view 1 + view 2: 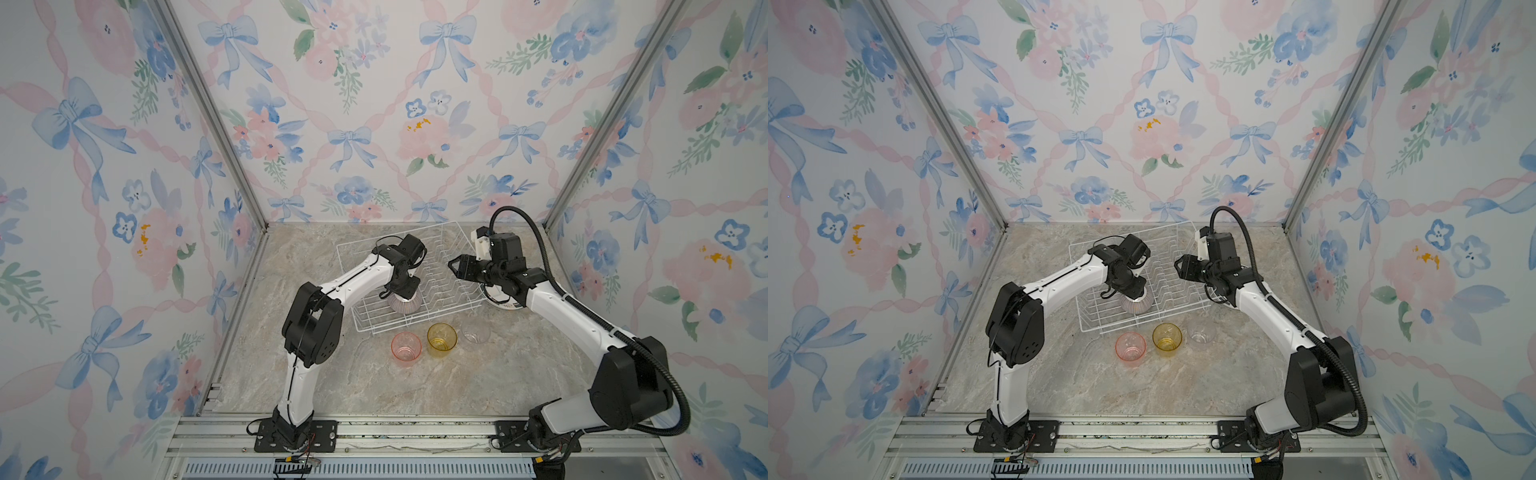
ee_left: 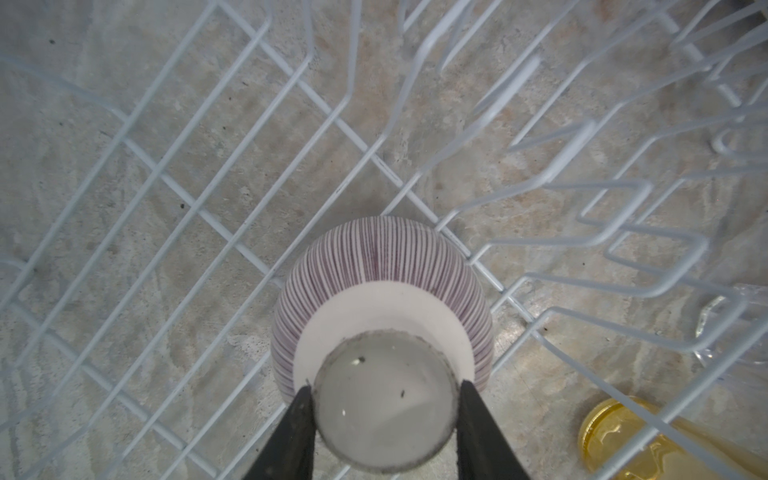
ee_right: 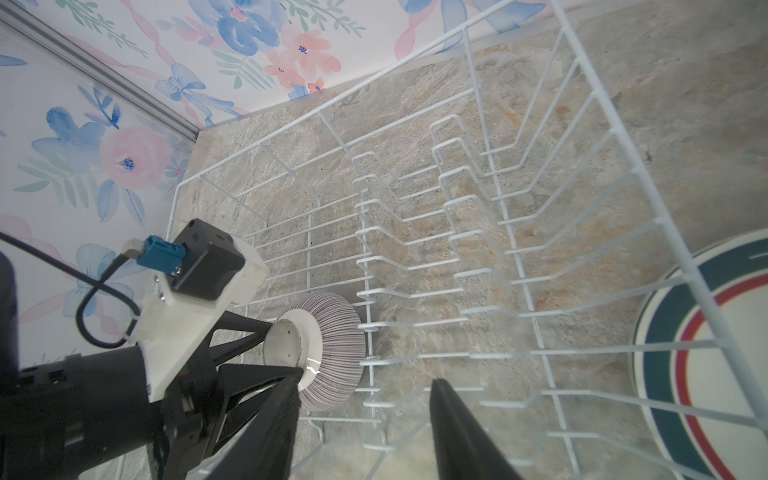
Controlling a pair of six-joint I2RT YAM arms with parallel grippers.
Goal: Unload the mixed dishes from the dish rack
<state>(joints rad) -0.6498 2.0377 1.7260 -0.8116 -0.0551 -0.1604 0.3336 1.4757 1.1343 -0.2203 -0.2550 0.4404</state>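
Observation:
The pink-striped ribbed bowl [image 1: 405,306] [image 2: 382,270] [image 3: 338,332] sits upside down in the near left part of the white wire dish rack [image 1: 440,282] [image 1: 1167,282] [image 2: 199,212]. My left gripper [image 1: 402,291] [image 2: 384,386] points down onto it, both fingers pressed against the sides of the bowl's round foot. The right gripper [image 1: 452,266] [image 3: 365,378] hovers open over the rack's plate prongs, holding nothing. A white plate with a dark rim [image 1: 505,304] [image 3: 660,332] lies on the table outside the rack's right side, partly under my right arm.
Three tumblers stand on the marble table in front of the rack: pink [image 1: 406,348], yellow [image 1: 442,338] [image 2: 615,432] and clear [image 1: 476,330]. Wallpapered walls close in the back and both sides. The rest of the rack shows only bare wire.

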